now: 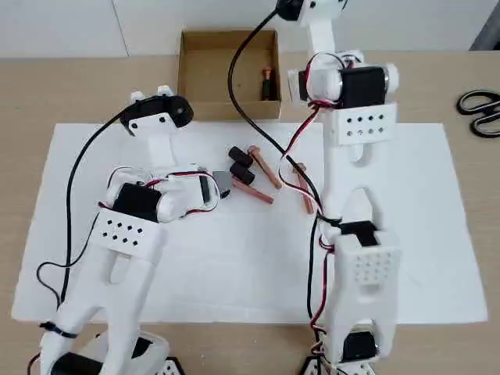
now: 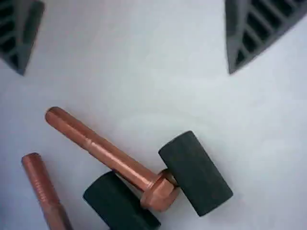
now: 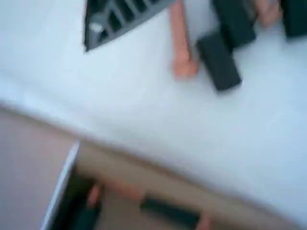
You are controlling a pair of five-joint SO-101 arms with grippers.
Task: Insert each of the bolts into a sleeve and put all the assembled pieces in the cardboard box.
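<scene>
Bolts (image 1: 266,168) and black sleeves (image 1: 241,157) lie loose on the white sheet (image 1: 234,258), one bolt head touching two sleeves. The left gripper (image 2: 125,57), at their 9 o'clock, is spread wide and empty. The cardboard box (image 1: 191,74), at their 12 o'clock, holds two assembled pieces (image 1: 267,84). The right gripper (image 3: 122,19) is by the box; its state cannot be told.
</scene>
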